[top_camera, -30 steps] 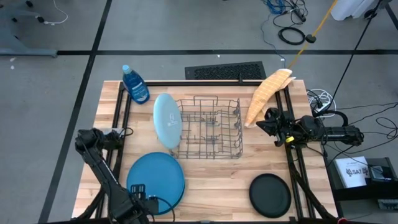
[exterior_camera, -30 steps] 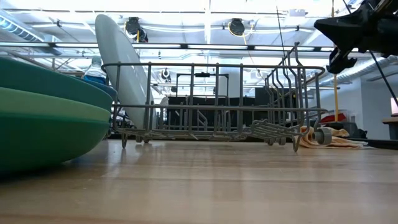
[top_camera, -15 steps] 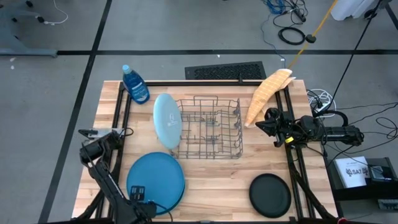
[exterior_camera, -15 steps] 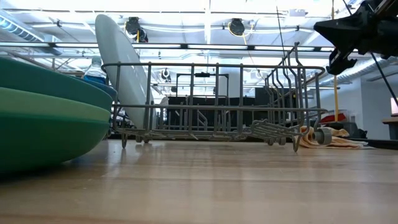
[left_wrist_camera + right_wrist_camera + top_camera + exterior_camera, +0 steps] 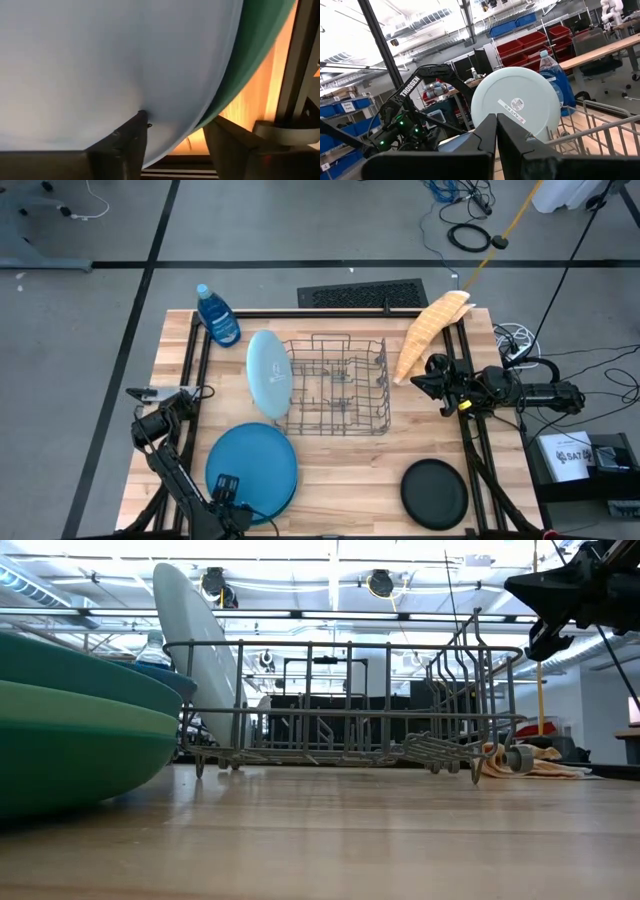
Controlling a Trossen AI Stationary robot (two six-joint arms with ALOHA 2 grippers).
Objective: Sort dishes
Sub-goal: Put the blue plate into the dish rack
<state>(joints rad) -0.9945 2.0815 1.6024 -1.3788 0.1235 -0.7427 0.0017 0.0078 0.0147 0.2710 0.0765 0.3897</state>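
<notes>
A wooden table (image 5: 340, 470) seen from above, described from left to right. At the far left corner stands a blue soap bottle (image 5: 217, 315). At the near left sits a stack of plates: the top one is a blue plate (image 5: 252, 465), and the low view shows a teal plate (image 5: 70, 670) and a green plate (image 5: 80, 730) beneath it. The left gripper (image 5: 228, 498) is at the near edge of this stack, its fingers (image 5: 125, 145) straddling the rim of the blue plate, one above and one below. They are partly apart and do not yet look clamped on the plate.

Toward the middle, a light blue plate (image 5: 268, 374) stands on edge against the left end of a grey wire rack (image 5: 335, 385). Just right of the rack lies a yellow cloth (image 5: 428, 330). A black plate (image 5: 434, 492) rests flat at the near right. The right gripper (image 5: 420, 380) hangs at the right side of the table beside the rack, fingers pressed together and holding nothing.

Risks: if the fingers close on too little of the rim, the smooth plastic plate may slip out when lifted. The lower finger could also catch the teal plate and drag it along.

Compared with a second ago, the left arm's elbow has shifted a little toward the table, and the gripper's fingers have narrowed around the rim. The top blue plate has shifted slightly; the other plates, rack and right arm have not moved.
</notes>
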